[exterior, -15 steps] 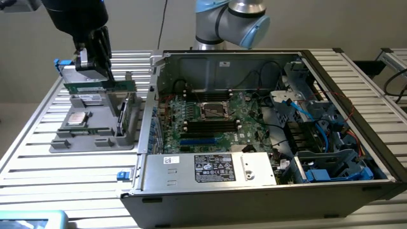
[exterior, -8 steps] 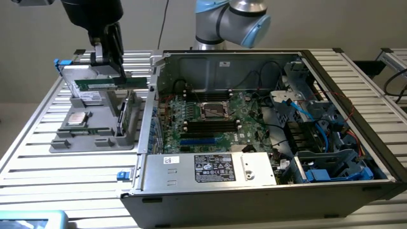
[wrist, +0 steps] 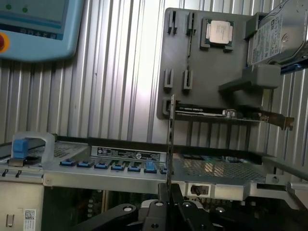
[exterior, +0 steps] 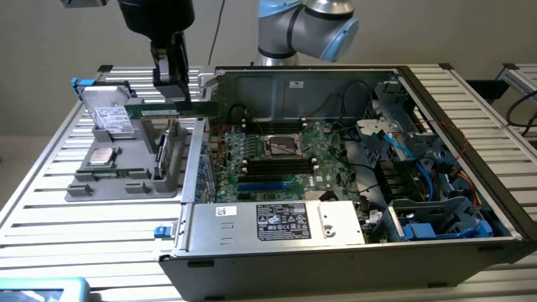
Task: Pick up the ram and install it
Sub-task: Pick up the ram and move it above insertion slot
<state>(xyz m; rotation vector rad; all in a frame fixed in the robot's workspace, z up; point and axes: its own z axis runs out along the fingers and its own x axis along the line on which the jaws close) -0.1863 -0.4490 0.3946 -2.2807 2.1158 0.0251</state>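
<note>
Green, thin, flat ram (exterior: 161,112) sits pinched edgewise between nearly closed black fingers (exterior: 178,87).

One slatted aluminium desk (exterior: 50,239) carries one open grey metal computer case (exterior: 336,264) and one flat grey plastic tray (exterior: 92,189), the tray towards the desk edge at the exterior view's left. On the tray are one square silver processor chip (exterior: 102,156), one boxy silver hard drive (exterior: 112,116) and one long dark expansion card (exterior: 172,151). There are two long, thin, dark green ram sticks (exterior: 163,112) and one black claw (exterior: 178,94). One pale blue screen pendant (exterior: 42,290) is at a desk corner.
</note>
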